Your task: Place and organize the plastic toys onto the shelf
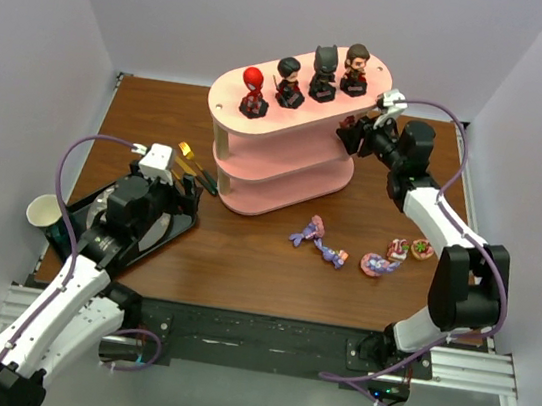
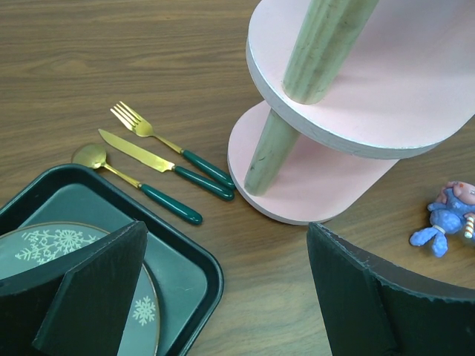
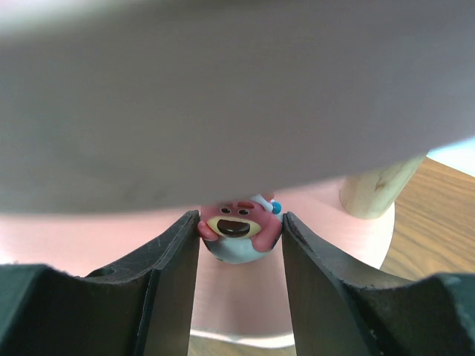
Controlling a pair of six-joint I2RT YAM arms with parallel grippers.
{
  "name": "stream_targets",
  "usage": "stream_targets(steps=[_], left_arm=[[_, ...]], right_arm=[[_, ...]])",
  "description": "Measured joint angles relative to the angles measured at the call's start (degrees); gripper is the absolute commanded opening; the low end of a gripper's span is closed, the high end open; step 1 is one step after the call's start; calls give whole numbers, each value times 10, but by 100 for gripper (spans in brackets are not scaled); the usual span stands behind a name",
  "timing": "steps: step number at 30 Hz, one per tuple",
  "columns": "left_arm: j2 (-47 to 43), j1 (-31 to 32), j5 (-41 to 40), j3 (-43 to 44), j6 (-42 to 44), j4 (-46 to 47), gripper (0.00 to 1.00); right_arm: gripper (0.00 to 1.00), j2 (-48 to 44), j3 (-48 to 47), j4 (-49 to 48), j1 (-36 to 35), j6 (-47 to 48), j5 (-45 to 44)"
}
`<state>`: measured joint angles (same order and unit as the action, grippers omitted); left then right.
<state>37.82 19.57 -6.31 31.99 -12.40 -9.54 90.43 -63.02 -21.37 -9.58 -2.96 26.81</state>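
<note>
Your right arm stretches forward to the right end of the shelf [image 1: 284, 180]. Its end effector [image 1: 351, 134] is tucked under the top board, pinching a pink bear toy [image 3: 237, 231] over the middle tier. Your left arm is folded low above the black tray [image 2: 211, 271], with its end effector [image 2: 226, 230] spread wide and holding nothing.

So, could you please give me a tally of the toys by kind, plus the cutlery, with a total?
Big-headed figures on the shelf's top tier: 4
Small toys loose on the table: 5
Pink bear in the right gripper: 1
Cutlery pieces: 3
Total: 13
</note>
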Motion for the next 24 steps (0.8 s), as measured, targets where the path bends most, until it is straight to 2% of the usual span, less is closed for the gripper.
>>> stream_targets(steps=[6,11,14,24], left_arm=[[1,0,1,0,0,0,93],[1,0,2,0,0,0,93],[1,0,2,0,0,0,93],[1,0,4,0,0,0,93]], right_arm=[[8,8,-2,-11,3,-1,5],[19,10,-2,-18,4,-2,12],[23,11,-2,-18,4,-2,13],[28,12,-14,3,6,0,23]])
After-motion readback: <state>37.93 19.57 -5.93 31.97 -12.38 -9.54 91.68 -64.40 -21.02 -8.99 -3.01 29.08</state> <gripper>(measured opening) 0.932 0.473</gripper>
